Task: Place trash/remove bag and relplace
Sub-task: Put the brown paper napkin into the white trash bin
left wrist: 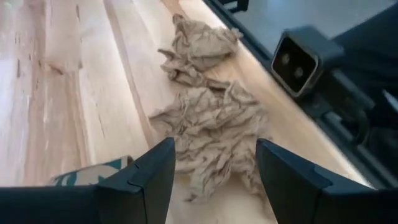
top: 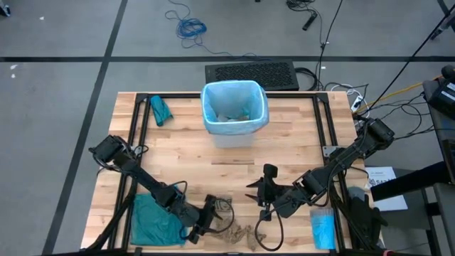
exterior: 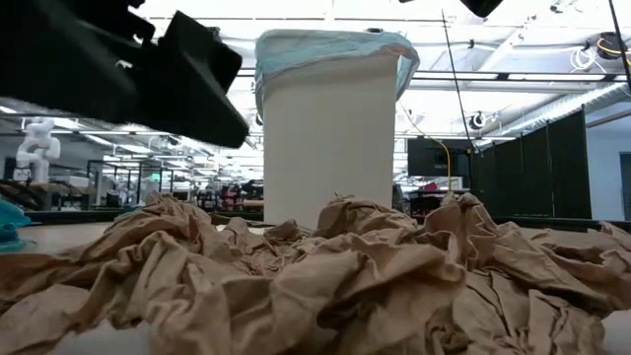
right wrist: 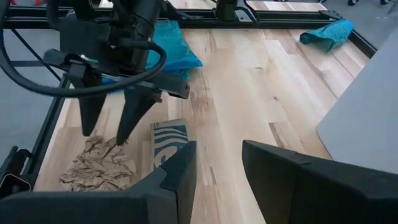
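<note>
A heap of brown crumpled paper scraps, the trash (top: 242, 231) (left wrist: 211, 124) (exterior: 315, 276), lies at the table's near edge. My left gripper (top: 208, 217) (left wrist: 214, 146) is open, slanting down over the heap's left end, one finger on each side of the paper. A flat brown piece with a teal-and-white print (right wrist: 169, 140) lies beside it. My right gripper (top: 264, 186) (right wrist: 217, 149) hangs open above the table's middle with nothing between its fingers. The white bin (exterior: 330, 138) stands at the far middle, lined with the pale blue bag (top: 234, 103), whose edge is folded over the rim. My left gripper's fingertips (right wrist: 123, 138) are still some way above the brown paper heap (right wrist: 99, 165), slanting from the table's left. They do not touch the paper; it lies flat on the table and is not pinched.
A teal-green bag (top: 153, 220) lies at the near left and a smaller teal bundle (top: 160, 110) at the far left. A blue packet (top: 323, 229) sits near right. Black frame rails (top: 135, 142) run along the table's sides. A small camera (left wrist: 298, 59) sits at the near edge.
</note>
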{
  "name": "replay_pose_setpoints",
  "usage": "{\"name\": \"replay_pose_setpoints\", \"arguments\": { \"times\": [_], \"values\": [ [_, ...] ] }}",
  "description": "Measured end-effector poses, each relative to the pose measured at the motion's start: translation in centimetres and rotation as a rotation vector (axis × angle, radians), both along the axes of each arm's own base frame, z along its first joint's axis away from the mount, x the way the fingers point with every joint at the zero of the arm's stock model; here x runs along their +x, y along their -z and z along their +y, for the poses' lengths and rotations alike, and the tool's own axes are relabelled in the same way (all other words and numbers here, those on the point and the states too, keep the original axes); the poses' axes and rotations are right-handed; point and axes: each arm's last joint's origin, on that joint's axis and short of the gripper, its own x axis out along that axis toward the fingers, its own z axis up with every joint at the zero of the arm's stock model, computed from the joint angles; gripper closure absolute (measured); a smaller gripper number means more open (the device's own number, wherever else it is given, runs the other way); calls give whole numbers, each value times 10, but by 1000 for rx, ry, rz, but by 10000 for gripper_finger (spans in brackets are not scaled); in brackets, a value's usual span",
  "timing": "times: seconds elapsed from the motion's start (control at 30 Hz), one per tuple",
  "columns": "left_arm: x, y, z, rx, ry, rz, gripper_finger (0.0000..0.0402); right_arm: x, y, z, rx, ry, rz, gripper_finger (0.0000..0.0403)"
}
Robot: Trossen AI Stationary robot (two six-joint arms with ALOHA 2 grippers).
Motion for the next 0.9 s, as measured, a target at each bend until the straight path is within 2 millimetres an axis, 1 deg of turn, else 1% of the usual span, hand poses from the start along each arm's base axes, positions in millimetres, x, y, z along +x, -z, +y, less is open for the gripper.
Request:
{"name": "replay_pose_setpoints", "arguments": {
  "times": [0.13, 0.33, 0.43, 0.53, 0.6, 0.63, 0.7, 0.77, 0.83, 0.87, 0.9],
  "values": [
    [-1, 5, -3, 28, 25, -3, 183, 0, 0, 0, 0, 0, 0, 282],
    [-2, 26, -10, 80, 59, 18, 183, 1, 0, -2, -1, 6, 1, 282],
    [4, 36, -12, 145, 45, 5, 183, 3, 0, -5, 0, 15, 1, 282],
    [12, 38, -15, 237, 28, -48, 183, 3, 0, -6, 0, 19, 0, 282],
    [16, 38, -17, 288, -6, -73, 191, 4, 0, -6, 0, 22, 0, 282],
    [18, 36, -18, 305, -17, -85, 201, 4, 0, -7, 1, 24, 0, 282],
    [20, 35, -16, 323, -35, -94, 235, 4, 0, -7, 8, 26, -1, 282],
    [22, 34, -14, 323, -70, -101, 289, 4, 0, -7, 8, 27, -1, 282],
    [23, 34, -12, 302, -108, -95, 357, 4, 0, -7, 10, 29, -2, 282],
    [24, 34, -11, 280, -128, -89, 378, 4, 0, -7, 10, 30, -2, 282],
    [25, 34, -9, 253, -152, -82, 388, 4, 0, -7, 10, 30, -2, 282]
  ]
}}
